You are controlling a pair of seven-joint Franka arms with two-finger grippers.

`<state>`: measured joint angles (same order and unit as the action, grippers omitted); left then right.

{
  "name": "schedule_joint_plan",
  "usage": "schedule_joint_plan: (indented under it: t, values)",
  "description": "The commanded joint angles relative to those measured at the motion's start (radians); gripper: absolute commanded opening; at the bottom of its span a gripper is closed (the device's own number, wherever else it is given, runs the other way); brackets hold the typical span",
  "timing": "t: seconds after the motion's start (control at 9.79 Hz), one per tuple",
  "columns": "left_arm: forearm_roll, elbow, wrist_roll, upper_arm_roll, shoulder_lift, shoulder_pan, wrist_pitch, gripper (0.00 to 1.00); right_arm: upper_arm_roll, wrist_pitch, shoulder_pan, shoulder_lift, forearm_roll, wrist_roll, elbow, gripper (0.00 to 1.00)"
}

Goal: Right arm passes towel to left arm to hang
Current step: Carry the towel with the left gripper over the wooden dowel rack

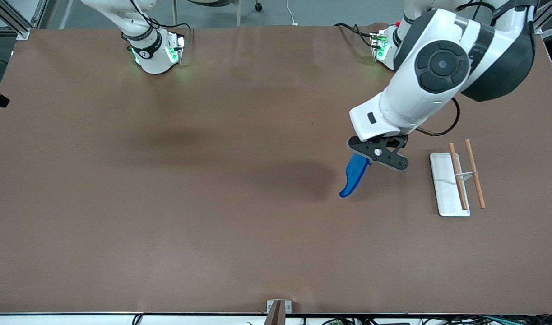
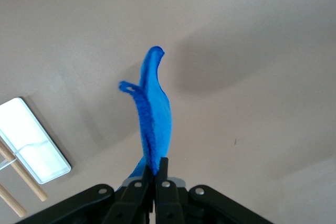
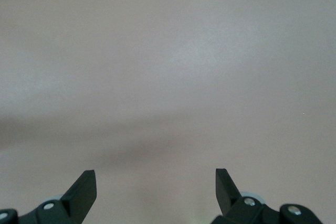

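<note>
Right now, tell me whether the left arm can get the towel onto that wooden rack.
Probably yes. The left gripper is shut on the towel, which hangs free above the table. The rack stands beside it toward the left arm's end, with nothing between. The right gripper waits open, away.

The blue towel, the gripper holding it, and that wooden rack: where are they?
towel [image 1: 354,175], front view, middle of the hanging cloth.
left gripper [image 2: 156,174], left wrist view, fingertips shut on the towel.
rack [image 1: 447,183], front view, bare white base.

towel [image 1: 354,175] hangs over table [image 1: 167,203], beside rack [image 1: 449,185].
</note>
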<state>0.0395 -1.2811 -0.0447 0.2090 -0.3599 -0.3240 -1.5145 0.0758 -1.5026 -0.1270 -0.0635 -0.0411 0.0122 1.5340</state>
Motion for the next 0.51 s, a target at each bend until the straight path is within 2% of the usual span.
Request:
schedule_joint_plan:
  t: [0.0,0.2,0.41]
  values:
    - [0.022,-0.026,-0.015,-0.013,-0.002,0.002,-0.012,0.00,0.010,0.015,0.020,0.034,0.020,0.008,-0.035,1.00]
    - [0.019,-0.027,-0.014,-0.020,0.036,0.028,-0.003,0.00,0.002,-0.013,0.027,0.036,0.068,0.000,-0.034,1.00]
    - [0.019,-0.070,-0.006,-0.014,0.105,0.104,0.069,0.00,-0.014,-0.013,0.041,0.036,0.092,-0.053,-0.035,1.00]
